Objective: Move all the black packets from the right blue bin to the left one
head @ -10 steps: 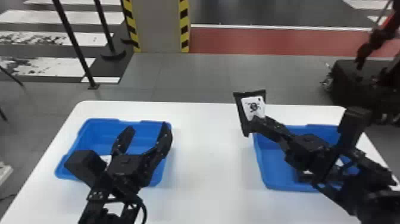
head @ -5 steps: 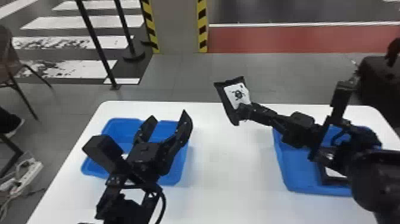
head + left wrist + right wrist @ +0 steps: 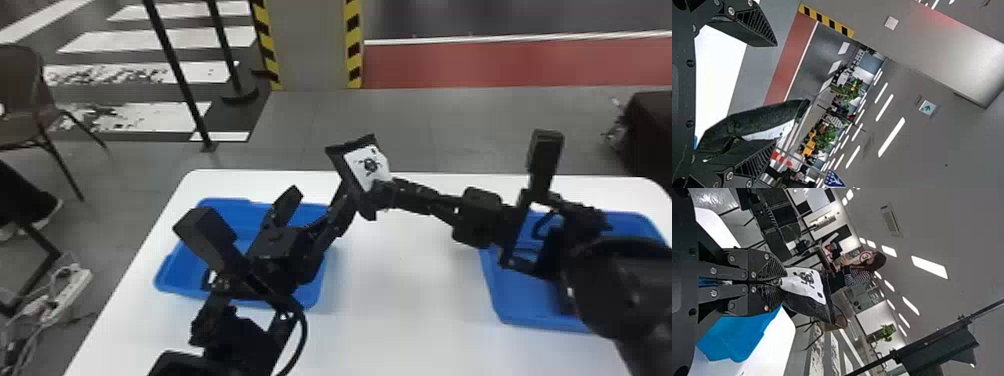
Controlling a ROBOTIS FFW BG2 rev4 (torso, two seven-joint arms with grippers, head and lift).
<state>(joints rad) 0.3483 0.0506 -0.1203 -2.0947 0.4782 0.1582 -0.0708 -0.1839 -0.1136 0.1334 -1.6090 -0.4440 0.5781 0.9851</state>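
Note:
A black packet with a white label (image 3: 369, 165) is held up over the middle of the table by my right gripper (image 3: 382, 196). In the right wrist view the packet (image 3: 807, 288) sticks out from the closed fingertips of my right gripper (image 3: 777, 283). My left gripper (image 3: 317, 207) stands open above the left blue bin (image 3: 225, 212), one finger close beside the packet. In the left wrist view the packet (image 3: 758, 117) lies near one finger of my left gripper (image 3: 774, 98); contact cannot be told. The right blue bin (image 3: 520, 312) sits under my right arm.
Inside the left bin, a small dark-and-white item (image 3: 211, 280) is partly hidden by my left arm. The white table (image 3: 400, 300) extends between the bins. A chair (image 3: 22, 95) and a power strip (image 3: 72, 290) are on the floor at the left.
The right gripper has carried the packet left, close to the left gripper. The head view has shifted, showing more of the left side. The left gripper remains open.

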